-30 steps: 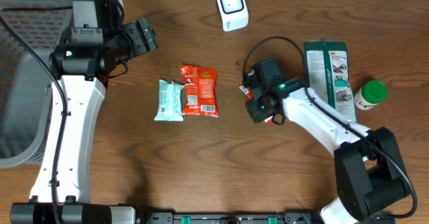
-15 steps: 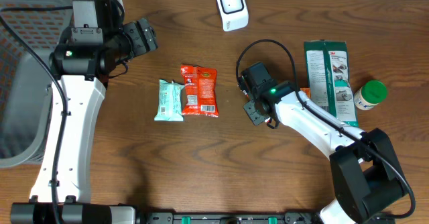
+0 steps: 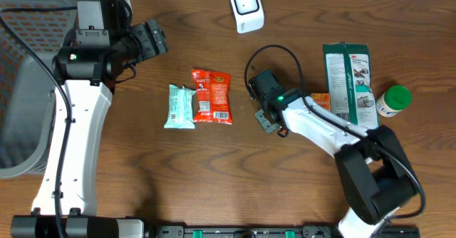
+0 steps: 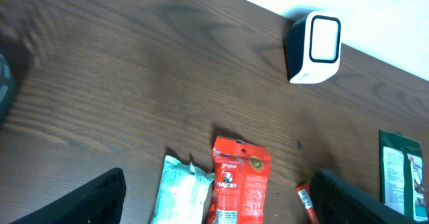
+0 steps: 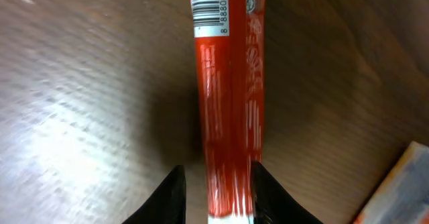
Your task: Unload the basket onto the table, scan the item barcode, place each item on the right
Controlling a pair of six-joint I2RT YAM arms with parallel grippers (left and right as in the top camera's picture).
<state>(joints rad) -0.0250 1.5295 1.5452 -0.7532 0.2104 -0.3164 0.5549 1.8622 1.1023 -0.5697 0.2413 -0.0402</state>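
Note:
A thin red stick packet [image 5: 231, 110] runs lengthwise between my right gripper's fingers, its barcode [image 5: 209, 6] at the far end facing the camera. My right gripper [image 5: 216, 174] is closing on it just above the wood; it stays sharp while the table under it is blurred. Overhead, this gripper [image 3: 269, 120] is right of the table's middle and hides most of the packet. The white scanner [image 3: 246, 8] stands at the back edge, its window facing forward. My left gripper [image 3: 158, 38] hangs open and empty at the back left. Its wrist view shows the scanner [image 4: 315, 47] and the packet's end [image 4: 305, 200].
A red snack bag [image 3: 211, 95] and a teal packet [image 3: 180, 106] lie side by side left of the right gripper. At the right lie a green package [image 3: 349, 81], an orange item [image 3: 320, 101] and a green-capped bottle [image 3: 393, 100]. A grey mesh basket [image 3: 21, 88] fills the left edge.
My right gripper has moved slightly down, closing on the red stick packet. The left arm has not moved.

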